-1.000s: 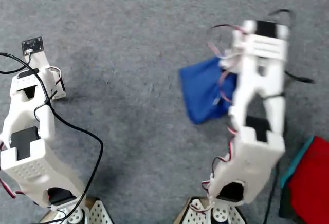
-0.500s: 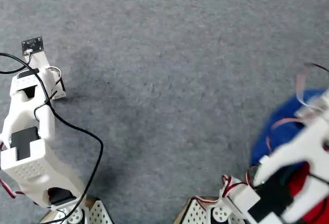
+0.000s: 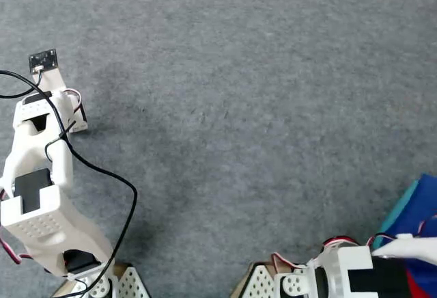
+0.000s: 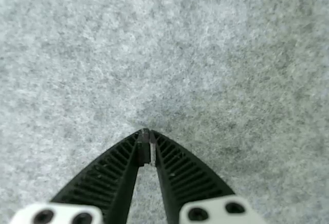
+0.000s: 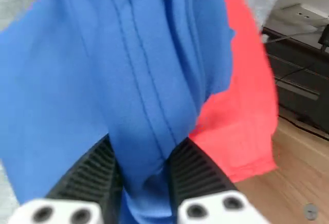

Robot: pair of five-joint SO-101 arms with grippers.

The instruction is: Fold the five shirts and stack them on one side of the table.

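A blue shirt (image 5: 118, 75) is pinched between the black fingers of my right gripper (image 5: 146, 152), which is shut on a fold of it. It hangs over a red shirt (image 5: 241, 116) at the table's right edge. From above, the blue shirt (image 3: 421, 199) lies at the near right corner on a teal layer (image 3: 390, 219) and the red shirt (image 3: 418, 290), with the right arm (image 3: 365, 277) low beside them. My left gripper (image 4: 147, 144) is shut on nothing, its tips just above the bare felt. The left arm (image 3: 34, 175) stands along the table's left side.
Grey felt table (image 3: 225, 106) stretches wide between the two arms. A black cable (image 3: 102, 175) loops beside the left arm. Past the table's right edge are a wooden floor (image 5: 293, 183) and dark furniture (image 5: 303, 85).
The right arm swung from the table's middle right down to the near right corner, carrying the blue shirt onto the stack. The left arm kept still.
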